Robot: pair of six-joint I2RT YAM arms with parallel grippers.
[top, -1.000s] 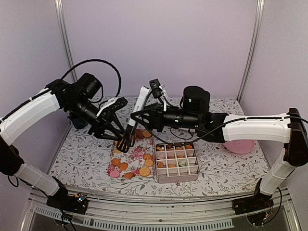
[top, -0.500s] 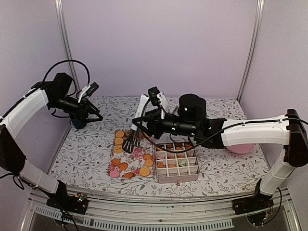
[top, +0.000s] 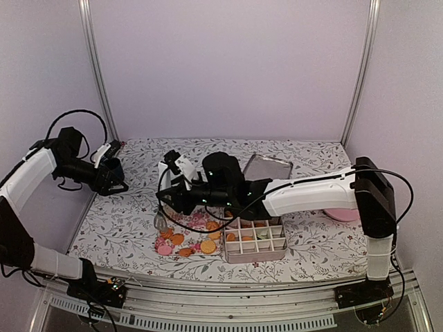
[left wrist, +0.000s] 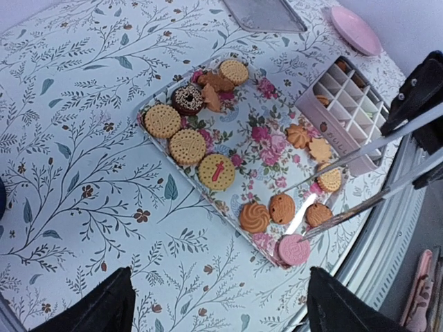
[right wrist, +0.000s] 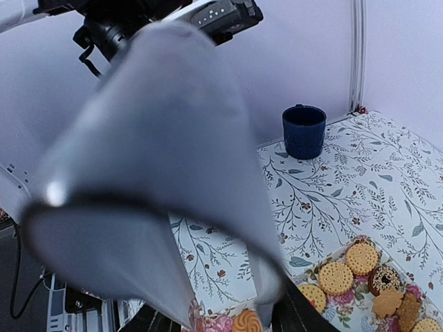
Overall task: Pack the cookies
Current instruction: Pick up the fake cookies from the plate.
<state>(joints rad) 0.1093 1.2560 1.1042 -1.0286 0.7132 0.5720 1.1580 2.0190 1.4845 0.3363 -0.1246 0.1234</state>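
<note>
The right gripper (top: 181, 196) is clamping a pair of metal tongs (left wrist: 374, 142). Their blades are standing apart over the near part of the floral tray (left wrist: 273, 155). Whether a tip is touching the pink biscuit there is hard to tell. The left gripper (left wrist: 219, 273) is hanging wide open, holding nothing, above bare tablecloth (left wrist: 76, 173) beside the tray.

The cookies (left wrist: 187, 146) are lying flat on the tray: mostly tan rounds, some swirled or flower-shaped, one a dark ring. Others are sitting in the divided box (left wrist: 337, 130) just beside it.

Blurred tong metal is filling about a third of the right wrist view. A pink plate (left wrist: 354, 29) is lying on the right side, a metal lid (left wrist: 266, 14) on the far side, and a blue cup (right wrist: 304, 131) is standing near the left wall.
</note>
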